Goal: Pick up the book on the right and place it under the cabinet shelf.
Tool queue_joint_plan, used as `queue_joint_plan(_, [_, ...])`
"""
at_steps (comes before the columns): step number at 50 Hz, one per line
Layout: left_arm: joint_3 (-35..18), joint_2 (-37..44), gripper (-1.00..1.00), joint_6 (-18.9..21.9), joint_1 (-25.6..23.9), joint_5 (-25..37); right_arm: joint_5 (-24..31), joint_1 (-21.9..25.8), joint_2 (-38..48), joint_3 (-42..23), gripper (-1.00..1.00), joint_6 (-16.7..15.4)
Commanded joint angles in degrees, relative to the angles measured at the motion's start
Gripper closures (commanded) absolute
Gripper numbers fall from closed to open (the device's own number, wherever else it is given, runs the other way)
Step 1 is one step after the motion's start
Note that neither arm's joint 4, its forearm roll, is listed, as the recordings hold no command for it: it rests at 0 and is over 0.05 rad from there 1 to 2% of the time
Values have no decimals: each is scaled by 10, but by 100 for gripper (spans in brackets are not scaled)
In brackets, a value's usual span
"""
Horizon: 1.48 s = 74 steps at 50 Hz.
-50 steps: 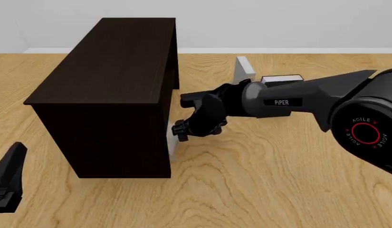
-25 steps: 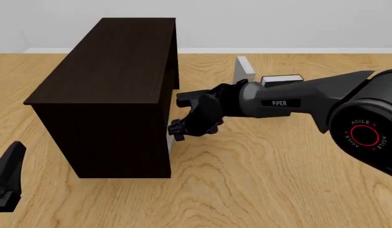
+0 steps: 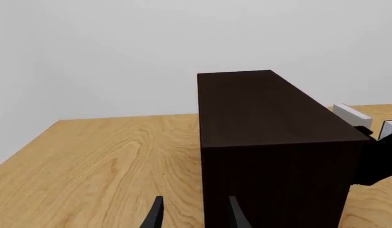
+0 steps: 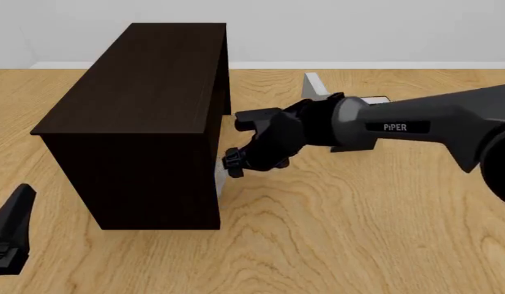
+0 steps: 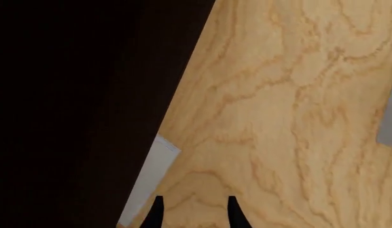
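Right jaws [image 4: 232,165] parted, empty, just beside the book [image 5: 148,179] against the cabinet shelf [image 4: 138,116].

Most of the book [image 4: 218,178] is hidden inside the cabinet shelf [image 4: 138,122]; only a pale sliver shows at its right side. The right arm covers much of the black-covered book [image 4: 374,100] and the lower part of the other grey book [image 4: 315,86]. The left gripper [image 4: 9,236] is cut off at the desk's near-left corner.
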Motion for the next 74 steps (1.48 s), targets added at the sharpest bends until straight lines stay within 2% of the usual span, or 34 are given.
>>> queue_joint_plan(1, [2,0,-100,0,-1,-2,0,-13,-54,42,-100,-20])
queue_joint_plan(13, [1,0,-100,0,-2,-6,6,-28,-139,96,-100,-38])
queue_joint_plan(28, [-7,0,-100,2,-6,-3,16,-41,-256,165,-100,-45])
queue_joint_plan(33, [-2,0,-100,2,-5,-8,22,-61,-298,183,-100,-59])
queue_joint_plan(42, [-4,0,-100,2,-6,-6,39,-84,-387,218,-100,-67])
queue_joint_plan(44, [-2,0,-100,1,-6,-7,43,-104,-415,225,-100,-77])
queue_joint_plan(61, [3,0,-100,1,-6,-12,67,-156,-602,299,-100,-57])
queue_joint_plan(74, [2,0,-100,-1,-9,-10,104,-208,-754,346,-100,-63])
